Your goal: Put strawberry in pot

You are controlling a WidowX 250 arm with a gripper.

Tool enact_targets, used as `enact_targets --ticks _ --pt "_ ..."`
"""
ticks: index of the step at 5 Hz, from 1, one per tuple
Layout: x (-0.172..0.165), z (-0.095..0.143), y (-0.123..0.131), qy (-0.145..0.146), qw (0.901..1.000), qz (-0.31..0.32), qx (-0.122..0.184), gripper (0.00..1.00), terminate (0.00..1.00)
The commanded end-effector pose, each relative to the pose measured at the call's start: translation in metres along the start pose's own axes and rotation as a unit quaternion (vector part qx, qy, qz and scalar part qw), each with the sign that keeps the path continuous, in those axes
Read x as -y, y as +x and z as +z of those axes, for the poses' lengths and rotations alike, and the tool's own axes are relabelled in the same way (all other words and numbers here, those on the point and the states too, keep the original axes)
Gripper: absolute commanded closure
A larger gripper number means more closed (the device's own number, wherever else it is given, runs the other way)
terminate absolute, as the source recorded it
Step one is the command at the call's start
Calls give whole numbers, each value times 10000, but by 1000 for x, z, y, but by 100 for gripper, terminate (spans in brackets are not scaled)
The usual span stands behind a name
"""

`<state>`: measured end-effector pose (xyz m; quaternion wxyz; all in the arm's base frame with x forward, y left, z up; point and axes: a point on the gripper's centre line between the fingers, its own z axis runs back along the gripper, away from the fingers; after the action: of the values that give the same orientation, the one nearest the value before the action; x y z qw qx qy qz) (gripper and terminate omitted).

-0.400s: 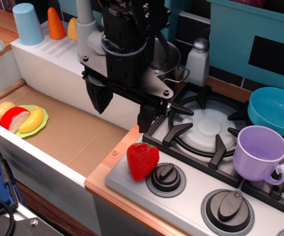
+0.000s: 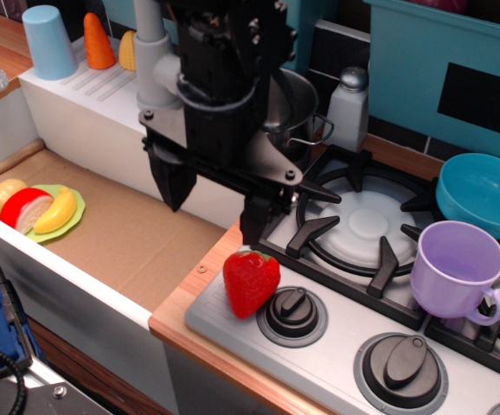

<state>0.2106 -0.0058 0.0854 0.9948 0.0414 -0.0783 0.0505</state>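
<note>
My gripper (image 2: pixel 213 203) hangs spread wide above the surface (image 2: pixel 233 363), one finger over the cardboard-lined sink (image 2: pixel 120 229), the other just above the strawberry (image 2: pixel 251 283). The strawberry sits at the stove's (image 2: pixel 362 259) front corner beside a knob (image 2: pixel 291 313). The pot (image 2: pixel 298 108) stands behind my arm, near the blue back wall (image 2: pixel 440 69).

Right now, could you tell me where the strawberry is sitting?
The strawberry rests on the front left corner of the stove, against the leftmost knob, directly below the open gripper.
</note>
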Motion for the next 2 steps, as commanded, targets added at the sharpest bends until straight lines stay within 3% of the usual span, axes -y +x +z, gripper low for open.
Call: enact_targets --ticks 1,2 --pt "8 -1 4 -315 9993 6 182 0 0" --pt "12 -7 4 -496 9984 -27 255 0 0"
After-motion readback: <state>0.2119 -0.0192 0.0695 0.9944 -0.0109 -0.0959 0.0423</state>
